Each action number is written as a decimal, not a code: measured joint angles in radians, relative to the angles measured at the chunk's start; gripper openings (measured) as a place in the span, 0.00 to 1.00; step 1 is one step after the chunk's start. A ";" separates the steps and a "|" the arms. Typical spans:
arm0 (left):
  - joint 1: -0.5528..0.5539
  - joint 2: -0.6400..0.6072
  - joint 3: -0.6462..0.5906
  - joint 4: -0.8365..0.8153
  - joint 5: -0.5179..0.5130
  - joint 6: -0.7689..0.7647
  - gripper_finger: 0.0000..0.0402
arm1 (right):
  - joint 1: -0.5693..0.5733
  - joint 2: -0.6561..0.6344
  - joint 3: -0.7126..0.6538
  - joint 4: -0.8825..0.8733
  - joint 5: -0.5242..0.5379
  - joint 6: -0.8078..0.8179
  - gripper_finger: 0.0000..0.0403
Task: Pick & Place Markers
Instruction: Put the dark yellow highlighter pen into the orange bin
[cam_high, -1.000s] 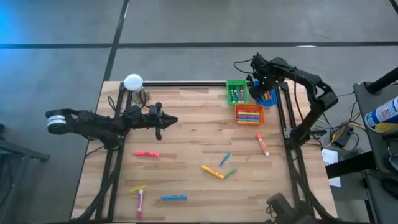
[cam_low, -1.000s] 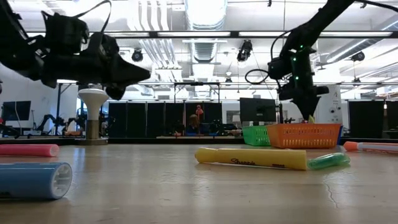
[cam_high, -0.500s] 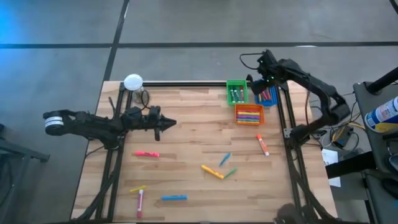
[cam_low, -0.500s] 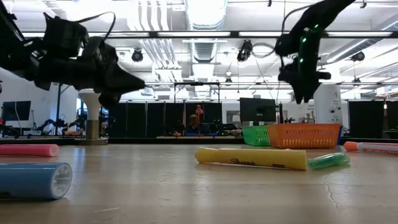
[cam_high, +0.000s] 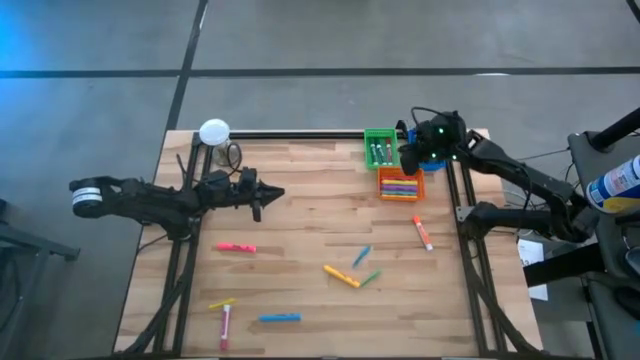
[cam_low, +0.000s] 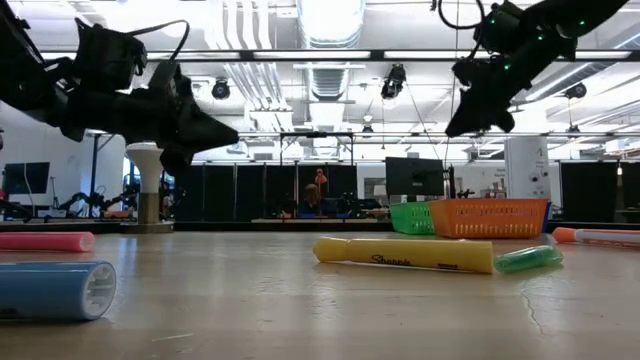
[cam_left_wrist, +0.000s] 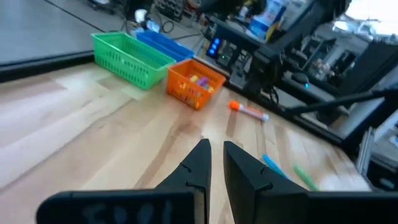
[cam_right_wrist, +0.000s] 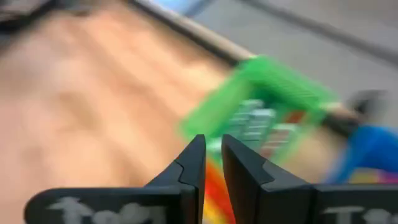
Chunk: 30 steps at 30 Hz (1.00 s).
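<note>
1. The left pincer (cam_high: 277, 194) hangs above the left half of the tabletop (cam_high: 300, 225), fingers nearly together and holding nothing; the left wrist view shows only a thin gap between them.
2. Loose markers lie across the front of the tabletop: a pink marker (cam_high: 236, 247) nearest the left pincer, a yellow marker (cam_high: 341, 276) and a green marker (cam_high: 370, 278) toward the middle, and a red-capped marker (cam_high: 422, 233) farther right.
3. The right pincer (cam_high: 408, 160) hovers over the bins at the back right, between the green bin (cam_high: 380, 148) and the orange bin (cam_high: 400, 184), fingers almost closed and empty.
4. Judged from this, the right arm is between a drop and a new pick.
5. Next it must swing toward a marker near the middle, spread its fingers, align across the barrel and descend.
</note>
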 joint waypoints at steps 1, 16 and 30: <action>0.000 0.000 0.007 0.000 -0.010 -0.007 0.09 | 0.004 -0.002 -0.009 0.009 -0.059 0.007 0.11; 0.000 0.002 0.081 -0.009 -0.067 0.067 0.06 | 0.583 0.050 -0.054 0.106 0.365 0.169 0.15; -0.005 0.002 0.074 0.035 0.019 0.235 0.00 | 0.982 0.456 0.130 0.116 0.487 0.502 0.36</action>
